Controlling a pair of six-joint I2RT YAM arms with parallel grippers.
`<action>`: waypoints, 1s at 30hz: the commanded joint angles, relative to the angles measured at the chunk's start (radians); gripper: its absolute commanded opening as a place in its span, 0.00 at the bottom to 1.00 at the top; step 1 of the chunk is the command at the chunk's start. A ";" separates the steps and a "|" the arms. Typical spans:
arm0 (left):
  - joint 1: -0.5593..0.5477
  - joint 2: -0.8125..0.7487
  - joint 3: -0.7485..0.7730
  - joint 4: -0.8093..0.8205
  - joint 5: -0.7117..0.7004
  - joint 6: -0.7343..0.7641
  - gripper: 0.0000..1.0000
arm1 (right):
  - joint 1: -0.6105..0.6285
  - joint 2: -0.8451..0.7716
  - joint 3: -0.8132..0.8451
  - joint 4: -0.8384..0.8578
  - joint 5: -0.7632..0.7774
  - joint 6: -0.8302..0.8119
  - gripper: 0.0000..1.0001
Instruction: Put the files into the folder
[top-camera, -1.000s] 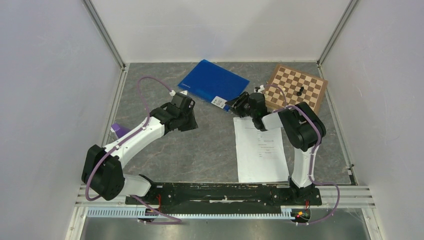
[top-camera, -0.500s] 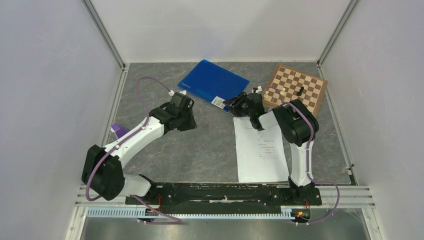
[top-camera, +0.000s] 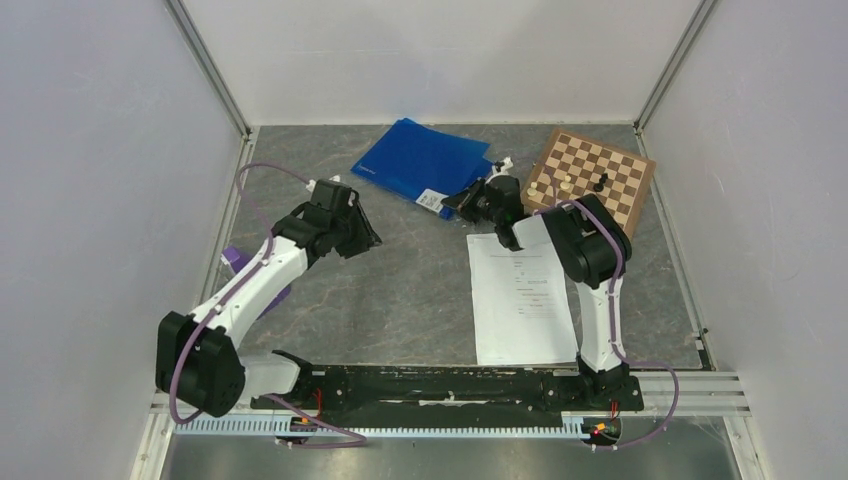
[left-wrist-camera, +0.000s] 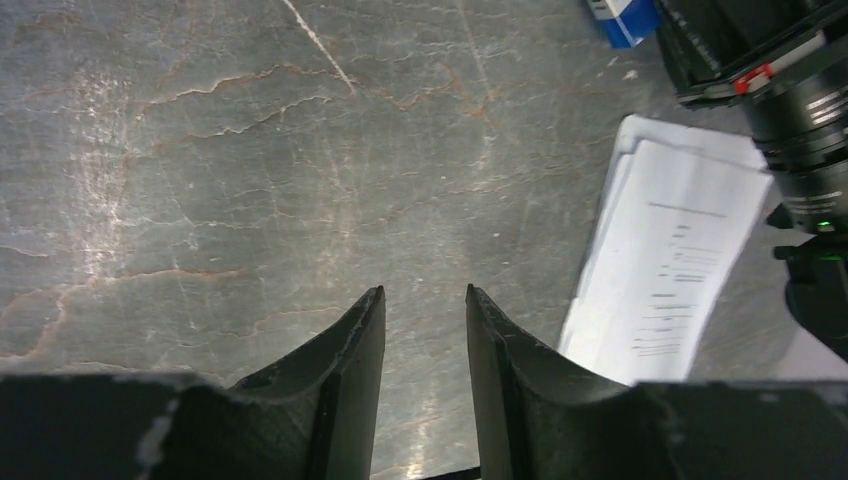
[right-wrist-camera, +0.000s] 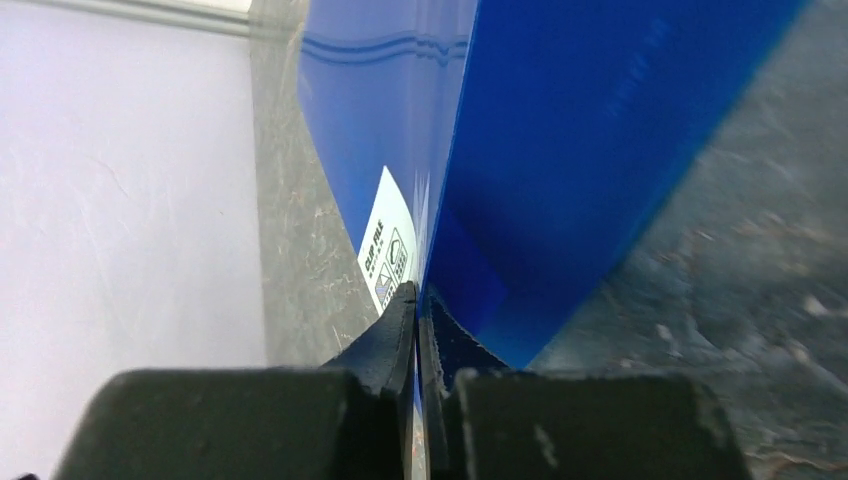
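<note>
Though the table (top-camera: 400, 300) carries both task things, they lie well apart; the folder (top-camera: 420, 160) sits askew at far centre, the files (top-camera: 520, 300) are a neat stack at near right, beside the R arm's base, none inside yet; so the task looks barely begun. Step in hand, as I judge it: opening the cover.

R gripper (top-camera: 470, 200) is at the folder's near-right corner; wrist view shows its jaws clamped tight on a thin blue edge, w/ the two leaves spreading apart beyond the pinch. L gripper (left-wrist-camera: 425, 295) hangs over bare table left of the files, jaws partly apart, nothing between them.

Next move prob. calls for raising the cover wider w/o dragging the whole folder along; the L arm would then need to get the sheets across & slide them into the gap. The sheets lie flat, so getting under an edge may be fiddly.

Folder looks thin, glossy, deep blue, approx. sheet-sized or a bit bigger; files are white w/ sparse black print on top; a small white label (right-wrist-camera: 390, 250) sits just beside the pinched corner.
</note>
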 joint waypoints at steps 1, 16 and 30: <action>0.025 -0.085 0.051 0.007 0.053 -0.101 0.45 | 0.014 -0.132 0.106 -0.104 -0.015 -0.286 0.00; 0.160 -0.181 0.392 -0.110 0.141 -0.254 0.75 | 0.323 -0.603 0.063 -0.520 0.367 -1.079 0.00; 0.237 -0.322 0.222 -0.149 0.057 -0.281 0.78 | 0.718 -0.689 -0.142 -0.580 0.833 -1.287 0.00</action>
